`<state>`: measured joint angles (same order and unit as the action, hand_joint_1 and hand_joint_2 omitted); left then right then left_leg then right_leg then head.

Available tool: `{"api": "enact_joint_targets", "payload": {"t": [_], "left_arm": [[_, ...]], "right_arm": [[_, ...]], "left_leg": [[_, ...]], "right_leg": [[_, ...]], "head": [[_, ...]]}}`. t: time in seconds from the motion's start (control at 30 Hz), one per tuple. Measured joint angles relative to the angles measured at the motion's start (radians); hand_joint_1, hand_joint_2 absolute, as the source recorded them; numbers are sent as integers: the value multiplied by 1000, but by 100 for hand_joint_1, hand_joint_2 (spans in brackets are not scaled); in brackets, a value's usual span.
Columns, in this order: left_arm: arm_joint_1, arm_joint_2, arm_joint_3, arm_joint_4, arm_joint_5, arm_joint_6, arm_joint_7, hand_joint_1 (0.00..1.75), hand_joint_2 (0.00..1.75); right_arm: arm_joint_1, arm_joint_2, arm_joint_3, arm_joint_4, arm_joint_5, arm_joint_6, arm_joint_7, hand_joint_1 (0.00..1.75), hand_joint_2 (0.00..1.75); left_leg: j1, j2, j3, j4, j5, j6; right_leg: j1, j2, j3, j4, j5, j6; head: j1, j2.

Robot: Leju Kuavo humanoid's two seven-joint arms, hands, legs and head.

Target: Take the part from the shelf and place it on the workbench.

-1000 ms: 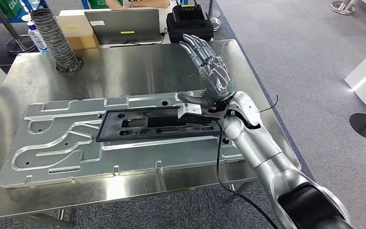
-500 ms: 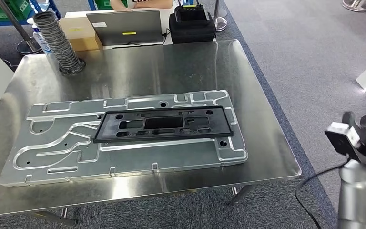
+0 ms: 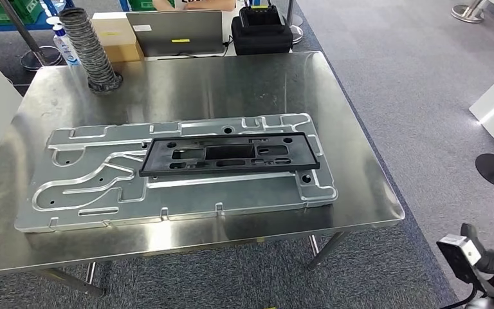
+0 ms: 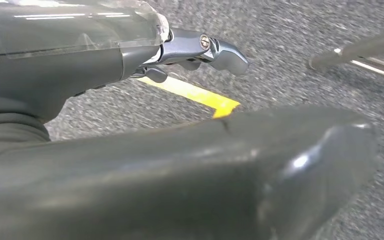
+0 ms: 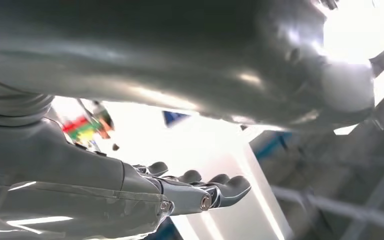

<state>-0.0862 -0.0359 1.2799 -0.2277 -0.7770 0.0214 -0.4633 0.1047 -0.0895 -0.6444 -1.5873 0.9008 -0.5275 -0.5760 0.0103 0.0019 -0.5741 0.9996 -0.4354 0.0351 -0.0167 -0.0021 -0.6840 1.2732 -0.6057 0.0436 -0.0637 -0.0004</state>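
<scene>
Where it lies flat on metal plate [image 3: 103,193], part [image 3: 228,154] runs left-right; left robot hand [image 4: 130,150], right robot hand [image 5: 145,195] empty, fingers apart.

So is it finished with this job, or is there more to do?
It looks finished. The black plastic part lies flat on the grooved metal plate on the steel workbench, with nothing touching it. The right hand holds nothing, and the left hand hangs over the carpet. Nothing seems left to do.

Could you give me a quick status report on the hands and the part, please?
Both hands empty: left hand, right hand. Black part lies flat on the metal plate on the workbench. Nothing in the way.
</scene>
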Motion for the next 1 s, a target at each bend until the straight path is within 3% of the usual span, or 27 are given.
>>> {"api": "enact_joint_targets", "payload": {"t": [0.03, 0.07, 0.13, 0.2, 0.23, 0.3, 0.33, 0.4, 0.47, 0.5, 0.53, 0.57, 0.63, 0.7, 0.73, 0.8, 0.83, 0.87, 0.9, 0.97, 1.0], "left_arm": [[0, -2, 1, 0, 1, 0, 1, 0, 0], [0, -4, 1, 0, 2, 0, 2, 0, 0], [0, -9, 2, 0, 3, 0, 3, 0, 0], [-1, -14, 3, 0, 3, 0, 4, 0, 0], [0, -16, 3, 0, 3, 0, 5, 0, 0], [1, -21, 3, 0, 1, 0, 9, 0, 0], [3, -23, 3, 0, -3, 1, 12, 0, 0], [6, -27, 3, 0, -11, 4, 22, 0, 0], [8, -32, 3, 0, -20, 8, 32, 0, 0], [8, -33, 3, 0, -24, 9, 36, 0, 0], [8, -36, 3, 0, -28, 9, 40, 0, 0], [8, -39, 3, 0, -33, 9, 44, 0, 0], [6, -44, 2, 0, -39, 9, 49, 0, 0], [1, -47, 1, 0, -45, 9, 52, 0, 0], [-1, -48, 1, 0, -48, 10, 54, 0, 0], [-1, -53, 0, 0, -53, 10, 59, 0, 0], [-1, -55, 0, 0, -56, 11, 61, 0, 0], [0, -57, -1, 0, -61, 10, 63, 0, 0], [1, -59, -2, 0, -66, 10, 65, 0, 0], [3, -60, -7, 0, -79, 9, 71, 0, 0], [4, -60, -11, 0, -87, 8, 77, 0, 0]], "right_arm": [[10, 26, -7, 5, 9, 15, 0, 0, 0], [16, 50, -17, 14, 17, 32, -1, 0, 0], [17, 87, -47, 50, 27, 71, -11, 0, 0], [9, 111, -91, 112, 37, 110, -25, 0, 0], [2, 117, -117, 152, 45, 125, -32, 0, 0], [-17, 124, -173, 251, 69, 147, -47, 0, 0], [-32, 123, -211, 323, 87, 157, -51, 0, 0], [-56, 117, -289, 485, 132, 168, -41, 0, 0], [-71, 108, -354, 644, 175, 166, -7, 0, 0], [-78, 103, -380, 718, 195, 161, 18, 0, 0], [-87, 99, -403, 793, 213, 155, 48, 0, 0], [-97, 96, -423, 864, 231, 152, 84, 0, 0], [-113, 94, -453, 987, 258, 151, 151, 0, 0], [-125, 94, -466, 1075, 277, 154, 205, 0, 0], [-130, 94, -471, 1110, 285, 159, 229, 0, 0], [-137, 93, -480, 1166, 295, 176, 276, 0, 0], [-140, 92, -485, 1189, 298, 189, 299, 0, 0], [-141, 91, -490, 1210, 299, 205, 323, 0, 0], [-142, 91, -495, 1230, 298, 221, 347, 0, 0], [-145, 92, -506, 1264, 297, 259, 397, 0, 0], [-148, 93, -510, 1278, 296, 280, 423, 0, 0]], "left_leg": [[0, 0, -13, 2, 8, -3], [0, 1, -26, 4, 16, -6], [0, 1, -46, 11, 30, -14], [-1, 1, -53, 14, 43, -26], [0, 1, -54, 12, 50, -33], [3, 1, -56, 11, 62, -46], [5, 0, -61, 18, 50, -51], [8, -1, -83, 82, -30, -55], [7, -1, -108, 205, -135, -56], [7, -1, -110, 259, -159, -56], [6, -1, -99, 288, -158, -55], [5, -1, -73, 284, -136, -52], [-1, -2, 26, 178, -91, -41], [-9, -2, 127, 32, -100, -29], [-12, -1, 152, -13, -112, -24], [-14, 0, 150, -35, -105, -14], [-13, 3, 142, -37, -93, -7], [-11, 5, 130, -40, -79, 0], [-9, 8, 116, -42, -64, 6], [-10, 10, 83, -40, -38, 10], [-11, 11, 66, -39, -25, 10]], "right_leg": [[-2, 0, 14, 7, 8, 2], [-5, 0, 47, -23, 32, 3], [-7, 0, 151, -162, 68, 0], [-2, 2, 220, -268, 69, -12], [3, 3, 228, -287, 64, -20], [6, 2, 218, -292, 81, -37], [5, 1, 209, -294, 92, -45], [3, -4, 185, -299, 118, -59], [7, -6, 153, -297, 141, -65], [9, -6, 135, -296, 154, -65], [12, -7, 117, -293, 166, -65], [14, -7, 100, -290, 177, -65], [16, -6, 70, -280, 196, -62], [19, -5, 52, -271, 213, -54], [18, -5, 48, -271, 223, -49], [16, -3, 45, -276, 244, -37], [15, -1, 40, -273, 239, -31], [14, 1, 32, -256, 212, -26], [12, 2, 20, -219, 166, -22], [9, 3, -6, -96, 53, -14], [7, 2, -12, -35, 24, -10]], "head": [[0, 0], [0, 0], [0, 0], [-1, 0], [-1, 0], [-1, 0], [-1, 0], [-1, 0], [-1, 0], [-1, 0], [-1, 0], [-1, 0], [-1, 0], [-1, 0], [-1, 0], [-1, 0], [-1, 0], [-1, 0], [-1, 0], [-1, 0], [-1, 0]]}}
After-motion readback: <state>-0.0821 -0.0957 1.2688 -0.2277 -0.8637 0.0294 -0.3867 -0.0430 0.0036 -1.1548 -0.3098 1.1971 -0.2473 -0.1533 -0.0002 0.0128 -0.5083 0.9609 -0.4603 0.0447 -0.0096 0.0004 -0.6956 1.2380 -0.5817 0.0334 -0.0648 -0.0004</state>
